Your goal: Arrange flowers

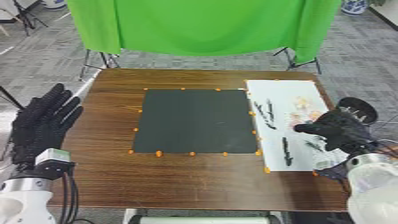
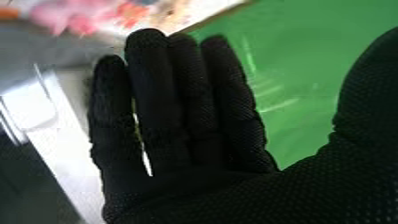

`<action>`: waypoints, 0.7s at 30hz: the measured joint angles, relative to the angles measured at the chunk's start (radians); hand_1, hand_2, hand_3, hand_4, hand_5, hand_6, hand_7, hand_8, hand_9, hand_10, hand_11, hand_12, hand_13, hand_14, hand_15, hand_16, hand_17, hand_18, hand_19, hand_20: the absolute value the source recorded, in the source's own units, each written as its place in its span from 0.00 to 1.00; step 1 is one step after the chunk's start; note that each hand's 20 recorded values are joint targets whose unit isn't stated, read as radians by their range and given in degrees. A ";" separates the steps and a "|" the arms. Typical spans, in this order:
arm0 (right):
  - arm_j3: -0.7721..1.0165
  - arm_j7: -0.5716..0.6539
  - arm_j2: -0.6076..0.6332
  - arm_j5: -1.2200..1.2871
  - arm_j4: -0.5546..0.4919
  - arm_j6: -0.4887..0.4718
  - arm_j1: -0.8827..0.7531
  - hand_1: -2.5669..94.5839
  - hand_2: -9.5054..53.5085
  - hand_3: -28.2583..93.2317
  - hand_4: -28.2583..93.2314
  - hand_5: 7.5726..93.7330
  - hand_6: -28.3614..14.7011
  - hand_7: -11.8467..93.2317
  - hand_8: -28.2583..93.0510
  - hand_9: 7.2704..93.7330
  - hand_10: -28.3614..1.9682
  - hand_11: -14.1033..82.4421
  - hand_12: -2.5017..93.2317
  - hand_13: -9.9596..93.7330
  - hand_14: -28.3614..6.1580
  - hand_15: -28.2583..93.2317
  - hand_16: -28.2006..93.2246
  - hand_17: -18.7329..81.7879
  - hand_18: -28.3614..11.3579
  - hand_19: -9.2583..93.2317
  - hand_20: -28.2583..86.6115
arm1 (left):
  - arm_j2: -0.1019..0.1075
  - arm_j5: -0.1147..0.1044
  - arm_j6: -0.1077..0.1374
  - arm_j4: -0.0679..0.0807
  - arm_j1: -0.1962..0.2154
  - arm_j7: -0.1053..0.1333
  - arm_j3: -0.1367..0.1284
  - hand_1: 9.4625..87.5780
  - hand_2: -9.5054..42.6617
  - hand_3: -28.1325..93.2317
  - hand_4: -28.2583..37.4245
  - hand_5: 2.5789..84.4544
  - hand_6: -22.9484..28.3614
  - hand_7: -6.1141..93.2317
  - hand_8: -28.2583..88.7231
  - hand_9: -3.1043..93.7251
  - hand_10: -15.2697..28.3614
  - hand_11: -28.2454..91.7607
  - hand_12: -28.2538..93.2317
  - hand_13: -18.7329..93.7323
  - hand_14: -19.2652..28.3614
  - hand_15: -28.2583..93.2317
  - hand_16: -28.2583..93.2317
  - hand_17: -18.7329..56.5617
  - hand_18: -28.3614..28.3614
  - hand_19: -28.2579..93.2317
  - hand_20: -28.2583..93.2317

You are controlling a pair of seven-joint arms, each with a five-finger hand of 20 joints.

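In the head view, a hand could pass over the dark mat (image 1: 195, 120) in the middle of the tabletop (image 1: 107, 135), and along the bare wood at its left and on its near side; the far strip of wood is narrower. The left hand (image 1: 43, 122) stands at the left edge, outside that left lane. On the right, long dark pieces (image 1: 287, 151) lie on the white sheet (image 1: 277, 90), with a pinkish cluster (image 1: 305, 109) beside them. The right hand (image 1: 339, 129) blocks the sheet's right side, a round black object (image 1: 357, 107) just beyond it. Green cloth (image 1: 204, 25) hangs past the far edge.
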 measured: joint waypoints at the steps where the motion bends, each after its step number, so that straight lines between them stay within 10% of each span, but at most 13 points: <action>1: -0.008 0.002 0.006 -0.055 0.002 -0.025 0.000 0.16 0.00 0.80 0.00 0.67 0.59 0.43 0.14 0.72 0.39 0.50 0.32 0.69 0.37 0.71 0.47 0.47 0.10 0.83 0.55 | 0.000 -0.001 0.002 -0.001 0.001 0.000 -0.002 0.26 0.36 0.83 0.00 0.49 0.61 0.17 0.18 0.37 0.69 0.34 0.32 0.36 0.72 0.45 0.19 0.20 0.73 0.50 0.29; 12: -0.025 0.086 -0.011 -0.034 0.008 -0.429 0.057 0.20 0.04 0.69 0.00 0.71 0.57 0.41 0.15 0.75 0.38 0.49 0.33 0.71 0.35 0.71 0.47 0.50 0.12 0.84 0.56 | -0.002 -0.014 0.027 -0.011 0.018 0.002 -0.015 0.28 0.36 0.82 0.00 0.49 0.62 0.17 0.18 0.38 0.70 0.36 0.32 0.37 0.72 0.46 0.18 0.20 0.73 0.51 0.29; 21: -0.076 0.071 -0.026 -0.009 0.037 -0.462 0.100 0.24 0.06 0.62 0.00 0.71 0.56 0.39 0.15 0.75 0.37 0.47 0.33 0.71 0.35 0.69 0.47 0.50 0.12 0.83 0.56 | -0.004 -0.035 0.027 -0.012 0.018 -0.001 -0.015 0.28 0.35 0.82 0.00 0.49 0.63 0.18 0.18 0.39 0.71 0.37 0.32 0.37 0.72 0.46 0.18 0.20 0.73 0.51 0.29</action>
